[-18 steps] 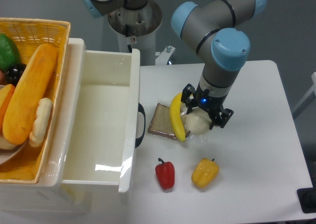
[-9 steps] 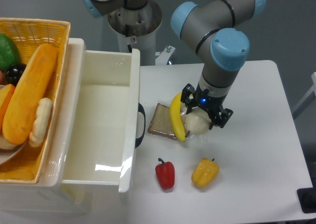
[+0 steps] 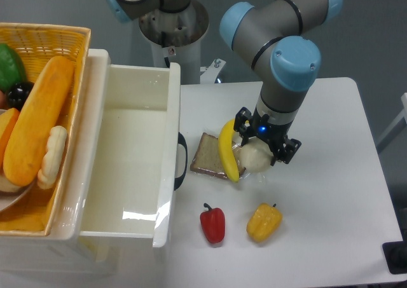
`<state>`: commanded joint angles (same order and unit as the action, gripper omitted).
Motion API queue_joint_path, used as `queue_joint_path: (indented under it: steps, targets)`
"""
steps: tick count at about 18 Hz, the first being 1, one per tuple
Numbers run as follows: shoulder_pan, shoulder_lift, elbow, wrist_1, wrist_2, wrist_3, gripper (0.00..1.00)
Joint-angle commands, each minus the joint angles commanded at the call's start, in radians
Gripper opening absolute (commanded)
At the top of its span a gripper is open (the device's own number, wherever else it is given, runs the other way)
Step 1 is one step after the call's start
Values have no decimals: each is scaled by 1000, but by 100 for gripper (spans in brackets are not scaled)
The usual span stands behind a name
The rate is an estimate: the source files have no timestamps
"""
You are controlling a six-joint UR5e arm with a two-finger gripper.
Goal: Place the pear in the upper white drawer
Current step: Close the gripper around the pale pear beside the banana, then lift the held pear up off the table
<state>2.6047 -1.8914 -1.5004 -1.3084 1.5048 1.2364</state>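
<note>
The pear [image 3: 255,159] hangs in my gripper, well above the white table [image 3: 331,192], just right of the banana [image 3: 227,150] in my view. My gripper [image 3: 261,149] holds the pear, one dark finger at its upper left by the banana and the other at its right side. The banana lies curved along the right edge of a slice of brown bread [image 3: 208,156], overlapping it.

Toward the front of the table, a yellow bell pepper [image 3: 264,222] lies nearly below the pear in my view, and a red bell pepper [image 3: 213,223] lies to its left; both are apart from the pear. To the right of the pear the table runs open up to its far right edge.

The upper white drawer [image 3: 166,173] stands pulled out on the left, its deep interior showing bare white walls and floor. Its front wall with the dark handle [image 3: 182,161] faces the bread, with a narrow strip of table between handle and slice. Beyond the drawer's left wall is a wicker basket [image 3: 60,34] holding a long bread loaf [image 3: 35,123] and other food.
</note>
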Motion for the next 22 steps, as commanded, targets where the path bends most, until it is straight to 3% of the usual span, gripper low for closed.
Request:
queue_joint_path:
  steps: [3, 6, 14, 22]
  targets:
    - [6, 0, 49, -67, -2, -8, 49]
    - [20, 5, 54, -80, 0, -12, 49]
    - [43, 83, 54, -150, -2, -115, 49]
    - [46, 170, 54, -175, -64, -237, 49]
